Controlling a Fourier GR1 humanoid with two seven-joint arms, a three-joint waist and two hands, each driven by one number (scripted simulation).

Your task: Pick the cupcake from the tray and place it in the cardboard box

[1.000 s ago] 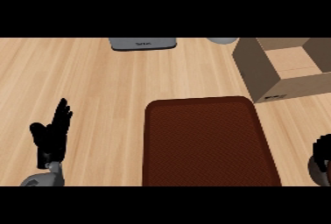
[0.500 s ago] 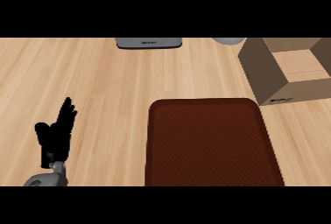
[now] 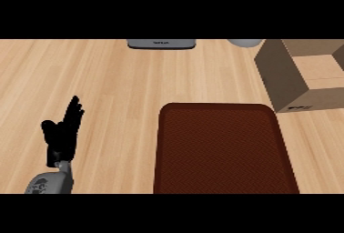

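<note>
Left hand [image 3: 62, 136] rests open at the left, fingers up, holding nothing. The tray [image 3: 225, 150] shows no cupcake, and I can't spot one in the cardboard box [image 3: 306, 77] either. Right hand's out of view, so progress is anyone's guess.

Left hand [image 3: 62, 136] rests open beside tray [image 3: 225, 150], cardboard box [image 3: 302, 75] beyond

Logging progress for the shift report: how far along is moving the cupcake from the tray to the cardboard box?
Done: nothing visibly confirms it; the tray shows no cupcake, and none shows in the cardboard box, though part of it is cut off. In hand: nothing; the left robot hand rests open at the left. Left: cannot tell where the cupcake is.
</note>
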